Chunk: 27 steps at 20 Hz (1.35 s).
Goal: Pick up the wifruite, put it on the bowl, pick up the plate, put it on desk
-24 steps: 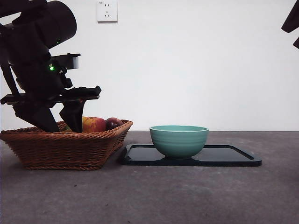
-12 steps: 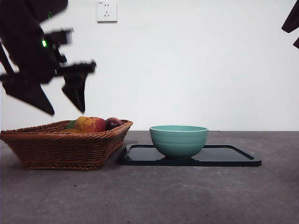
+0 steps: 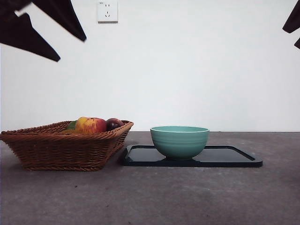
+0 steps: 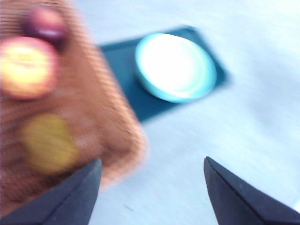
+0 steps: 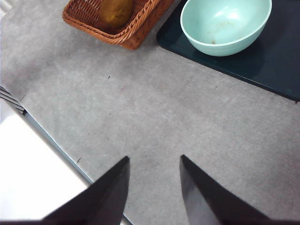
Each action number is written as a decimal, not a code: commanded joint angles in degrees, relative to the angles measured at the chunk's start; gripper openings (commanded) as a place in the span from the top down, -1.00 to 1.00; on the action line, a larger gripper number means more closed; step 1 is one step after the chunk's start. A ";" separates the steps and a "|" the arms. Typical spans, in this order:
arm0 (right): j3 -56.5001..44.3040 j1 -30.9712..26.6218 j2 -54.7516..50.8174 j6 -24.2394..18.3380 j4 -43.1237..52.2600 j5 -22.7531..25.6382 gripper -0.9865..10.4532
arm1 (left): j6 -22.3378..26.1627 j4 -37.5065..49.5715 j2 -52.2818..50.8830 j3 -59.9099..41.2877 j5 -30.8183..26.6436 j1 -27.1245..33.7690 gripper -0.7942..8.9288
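The wifruite (image 5: 115,11) lies in the wicker basket (image 3: 65,150) and shows as a yellowish-brown blur (image 4: 47,143) in the left wrist view. In the front view the basket rim hides all but its top. The mint-green bowl (image 3: 179,140) stands empty on the dark flat plate (image 3: 234,157) to the right of the basket. My left gripper (image 3: 71,49) hangs high above the basket, open (image 4: 151,161) and holding nothing. My right gripper (image 5: 153,158) is open over bare desk (image 5: 154,108), showing only as a black tip (image 3: 293,23) at the top right corner.
A red-yellow apple (image 3: 91,124) and a dark purple fruit (image 3: 114,123) share the basket. A wall socket (image 3: 107,10) is on the white wall behind. The table's near edge (image 5: 51,143) shows in the right wrist view.
My left gripper has risen from inside the basket to the top left corner, open and with nothing in it. The fruit, bowl and plate have not moved.
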 commanded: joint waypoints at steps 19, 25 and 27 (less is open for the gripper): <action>0.37 0.28 0.46 11.19 6.14 3.02 0.44 | 6.05 -7.69 -4.15 0.59 10.08 -0.26 0.13; 3.17 0.24 7.93 17.40 14.64 7.15 0.30 | 6.08 -7.61 -4.15 0.59 10.08 -0.26 0.13; 5.77 0.17 12.92 17.35 15.78 7.72 0.30 | 6.08 -7.61 -4.15 0.59 10.08 -0.26 0.13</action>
